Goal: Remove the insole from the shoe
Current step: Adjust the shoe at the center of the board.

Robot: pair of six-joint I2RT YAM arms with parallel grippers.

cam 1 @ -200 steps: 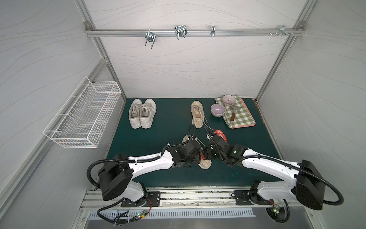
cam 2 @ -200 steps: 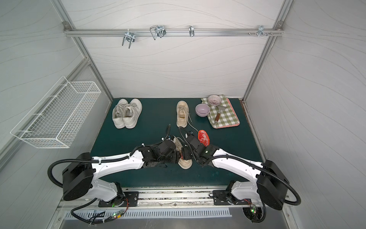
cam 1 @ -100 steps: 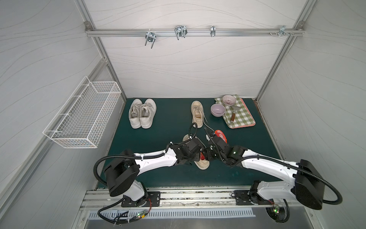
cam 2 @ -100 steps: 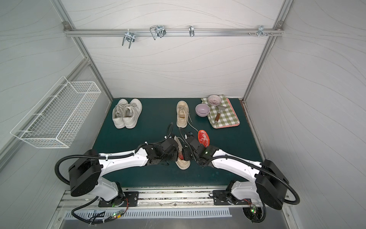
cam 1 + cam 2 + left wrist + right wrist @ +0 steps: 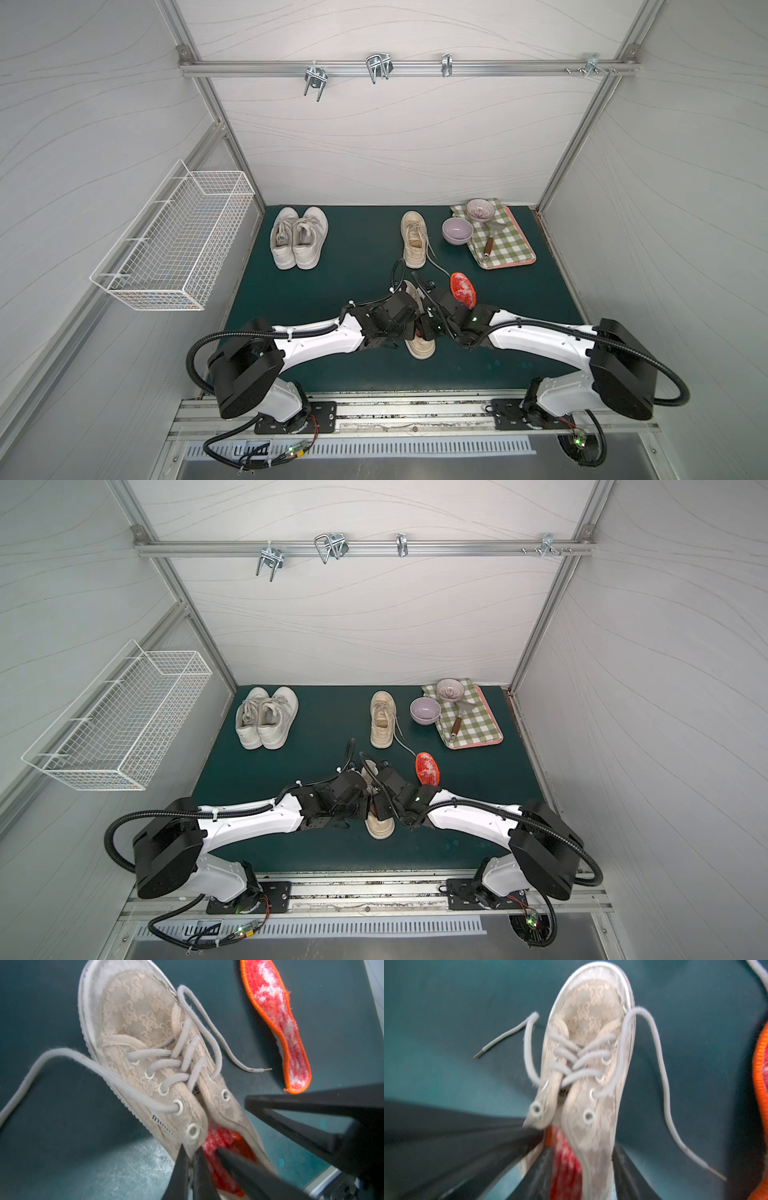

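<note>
My left tool (image 5: 190, 1155) has just snapped shut. A second ago it stood well open beside the shoe (image 5: 420, 351); now its two fingers (image 5: 179, 1169) pinch the edge of the upper at the shoe's mouth, with fabric between them. I take that as my brace: with the shoe pinned to the worktop (image 5: 332, 299), a pull on the insole (image 5: 218, 1138) should not drag the whole shoe along.

My right tool (image 5: 581, 1148) has narrowed over the same second but is not closed. One jaw is inside the shoe by the red insole and the other is outside the side wall, so both lie in the gap. It grips nothing yet, as far as I can see. The insole is still down in the shoe, showing only at the heel opening, so by my reckoning the removal itself has not begun.

In both top views my wrists cover the mouth of the shoe — only toe and heel stick out, and neither tool's state can be read there. The left wrist view shows the pinch clearly, and the right tool's jaws reaching in. The right wrist view is blurred, yet it alone shows the insole sitting between those jaws. A loose insole (image 5: 462, 289) lies on the worktop just beside my right arm, apart from the shoe.
</note>
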